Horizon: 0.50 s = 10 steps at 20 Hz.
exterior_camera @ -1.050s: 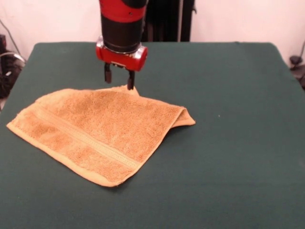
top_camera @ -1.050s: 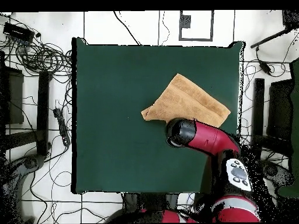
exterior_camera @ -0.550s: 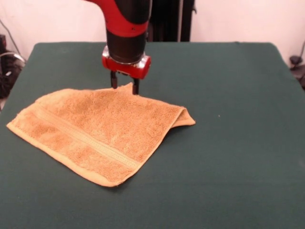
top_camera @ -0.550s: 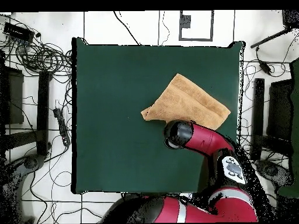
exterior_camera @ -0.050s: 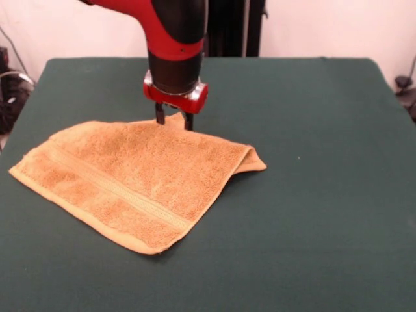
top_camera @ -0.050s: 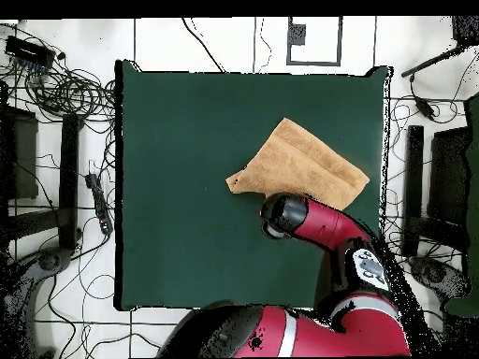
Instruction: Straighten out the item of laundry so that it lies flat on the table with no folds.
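Over the last second the red and black arm has come lower and slightly toward the folded corner, bringing the black two-fingered gripper (exterior_camera @ -0.050s: pixel 173 119) down from above the cloth to the far edge of the small orange-tan terry-cloth towel (exterior_camera @ -0.050s: pixel 140 179); the towel itself has not shifted. The jaws stand fully open, their tips at a small raised peak of the towel's far hem, but they do not pinch the fabric. The towel lies on the large dark green felt-covered table (exterior_camera @ -0.050s: pixel 312 214), left of centre in the front view, with its woven band running diagonally near the front edge. It is not flat: its right-hand corner is doubled under, showing a second layer. From overhead the towel (top_camera @ -0.050s: pixel 304 164) is partly covered by the arm.
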### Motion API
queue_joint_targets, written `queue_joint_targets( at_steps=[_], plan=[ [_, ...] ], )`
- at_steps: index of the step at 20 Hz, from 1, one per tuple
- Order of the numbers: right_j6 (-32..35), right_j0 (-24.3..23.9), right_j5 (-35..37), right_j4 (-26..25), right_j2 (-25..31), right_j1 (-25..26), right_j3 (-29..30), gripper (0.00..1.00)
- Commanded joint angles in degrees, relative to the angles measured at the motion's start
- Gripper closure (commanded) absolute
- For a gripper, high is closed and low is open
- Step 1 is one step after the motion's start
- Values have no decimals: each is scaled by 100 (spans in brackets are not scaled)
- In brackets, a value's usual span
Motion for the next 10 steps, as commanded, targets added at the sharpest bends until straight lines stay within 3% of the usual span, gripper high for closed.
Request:
queue_joint_targets(
  at_steps=[1, 7, 10],
  plan=[
    [1321, 206, -612, 116, 96, 1013, 175, 0],
    [1389, 334, -315, 173, -52, 706, 418, 0],
    [1410, 514, 145, 158, -277, 184, 669, 0]
  ],
)
